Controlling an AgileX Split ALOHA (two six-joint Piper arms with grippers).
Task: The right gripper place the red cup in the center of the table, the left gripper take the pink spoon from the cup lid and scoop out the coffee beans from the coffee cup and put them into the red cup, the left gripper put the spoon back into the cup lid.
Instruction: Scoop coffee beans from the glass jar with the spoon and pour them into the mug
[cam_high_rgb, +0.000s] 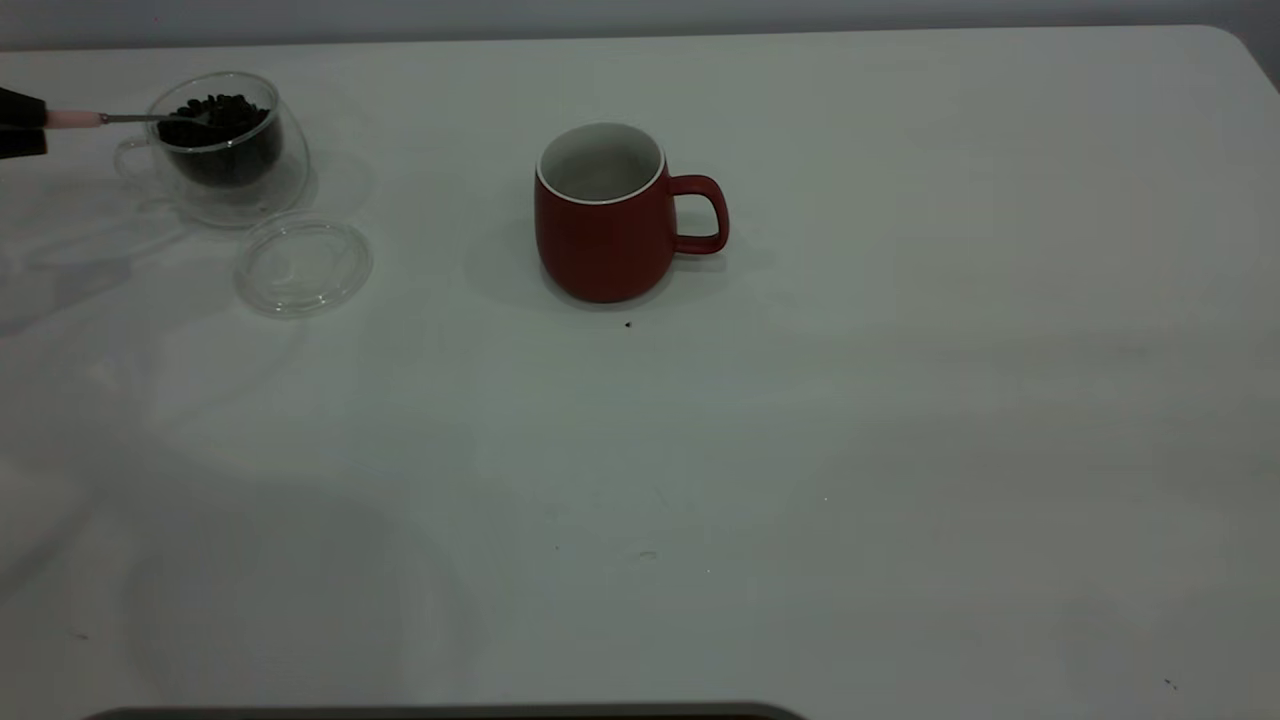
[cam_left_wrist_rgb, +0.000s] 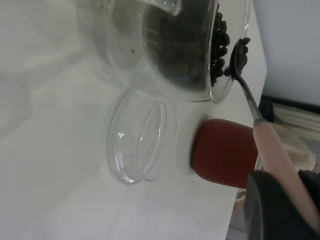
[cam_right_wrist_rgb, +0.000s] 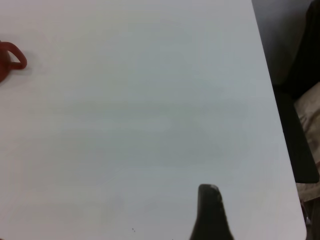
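Observation:
The red cup stands upright near the middle of the table, its handle towards the right. At the far left, my left gripper is shut on the handle of the pink spoon. The spoon's metal bowl reaches over the mouth of the coffee cup. In the left wrist view the spoon carries a few coffee beans in its bowl at the rim of the glass coffee cup. The cup lid lies flat in front of the coffee cup with nothing on it. My right gripper hovers over bare table, away from the red cup.
The table's right edge and rounded corner lie close to the right gripper, with dark furniture beyond. A tiny dark speck sits just in front of the red cup. Bare white tabletop stretches between the coffee cup and the red cup.

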